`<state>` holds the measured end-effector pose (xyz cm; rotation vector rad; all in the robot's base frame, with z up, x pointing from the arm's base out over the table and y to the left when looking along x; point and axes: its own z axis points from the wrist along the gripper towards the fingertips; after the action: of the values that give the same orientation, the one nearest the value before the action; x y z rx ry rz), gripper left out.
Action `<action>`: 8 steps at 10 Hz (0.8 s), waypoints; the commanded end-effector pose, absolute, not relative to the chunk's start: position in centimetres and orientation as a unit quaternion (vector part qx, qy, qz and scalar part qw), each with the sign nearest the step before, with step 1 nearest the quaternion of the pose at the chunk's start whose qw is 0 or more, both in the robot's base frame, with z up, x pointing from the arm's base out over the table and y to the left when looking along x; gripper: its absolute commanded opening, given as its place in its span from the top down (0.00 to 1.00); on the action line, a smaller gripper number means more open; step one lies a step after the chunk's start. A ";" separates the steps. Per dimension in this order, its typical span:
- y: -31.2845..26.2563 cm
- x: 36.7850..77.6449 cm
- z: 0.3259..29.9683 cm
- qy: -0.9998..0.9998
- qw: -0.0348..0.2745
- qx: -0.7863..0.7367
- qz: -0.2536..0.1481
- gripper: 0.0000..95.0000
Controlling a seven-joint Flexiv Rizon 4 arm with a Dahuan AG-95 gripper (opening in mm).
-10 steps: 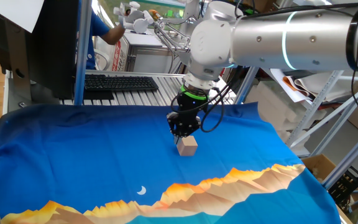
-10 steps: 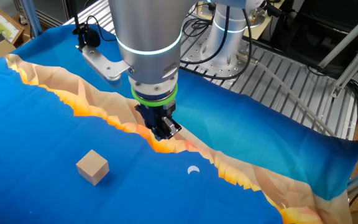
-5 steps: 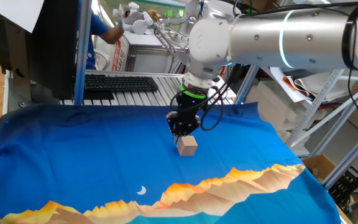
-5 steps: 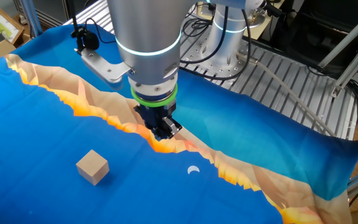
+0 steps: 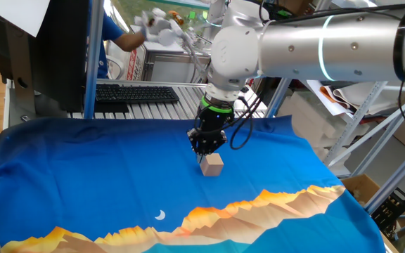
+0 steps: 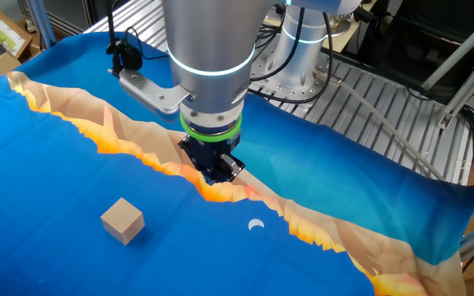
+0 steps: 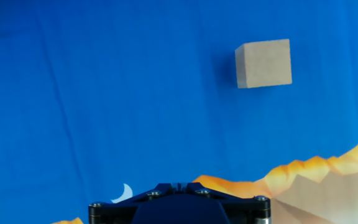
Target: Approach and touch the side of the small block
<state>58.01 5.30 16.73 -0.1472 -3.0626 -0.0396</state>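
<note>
The small block (image 5: 212, 164) is a light tan cube that rests on the blue cloth (image 5: 83, 176). My gripper (image 5: 207, 147) hangs above the cloth with its dark fingers together and nothing held. In one fixed view its tip appears just behind and above the block. In the other fixed view the block (image 6: 123, 220) lies well apart from the gripper (image 6: 214, 174), toward the lower left. In the hand view the block (image 7: 264, 63) is at the upper right and the gripper (image 7: 176, 185) is at the bottom edge.
The cloth has an orange mountain print (image 6: 138, 148) and a white moon (image 6: 256, 224). A keyboard (image 5: 136, 93) lies behind the cloth on slatted metal (image 6: 369, 90). A person in blue (image 5: 111, 35) moves at the back. A metal frame post (image 5: 90, 56) stands at the left.
The arm's upper links have shifted slightly. The gripper tip stays almost where it was. The block has not moved.
</note>
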 end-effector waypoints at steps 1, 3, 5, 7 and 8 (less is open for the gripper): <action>5.3 57.9 16.7 -0.998 0.039 -0.053 -0.006 1.00; 5.3 57.9 16.7 -0.998 0.036 -0.042 0.020 1.00; 5.2 57.9 16.7 -0.998 0.037 -0.046 0.022 1.00; 5.2 58.0 16.7 -0.998 0.034 -0.054 0.020 1.00; 5.1 58.4 16.6 -0.997 0.034 -0.065 0.009 1.00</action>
<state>58.39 5.07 16.62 -0.1845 -3.0614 0.0917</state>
